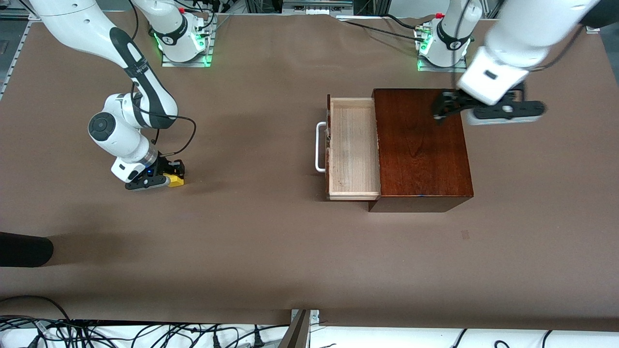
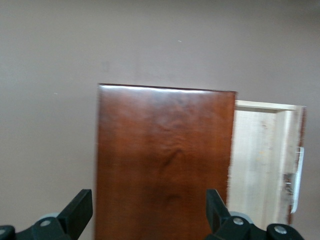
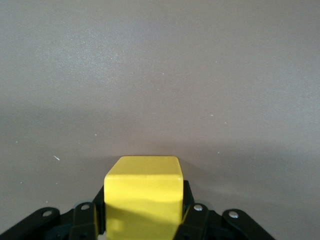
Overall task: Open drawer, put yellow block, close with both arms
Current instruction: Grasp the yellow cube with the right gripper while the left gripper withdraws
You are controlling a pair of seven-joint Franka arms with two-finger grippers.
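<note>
The yellow block [image 1: 176, 181] is low at the brown table, toward the right arm's end. My right gripper [image 1: 170, 177] is shut on it. In the right wrist view the block [image 3: 143, 192] sits between the black fingers [image 3: 189, 212], which touch both its sides. The drawer [image 1: 353, 150] stands pulled out of the dark mahogany box [image 1: 420, 145], empty, its white handle [image 1: 319, 147] facing the right arm's end. My left gripper [image 1: 442, 112] is open over the box top. The left wrist view shows the box [image 2: 165, 160] and drawer [image 2: 260, 160] below the spread fingers [image 2: 80, 207].
A dark rounded object [image 1: 24, 249] juts in at the table edge toward the right arm's end, nearer the front camera. Cables [image 1: 145, 333] run along the table's front edge. The arms' bases [image 1: 184, 38] stand at the back.
</note>
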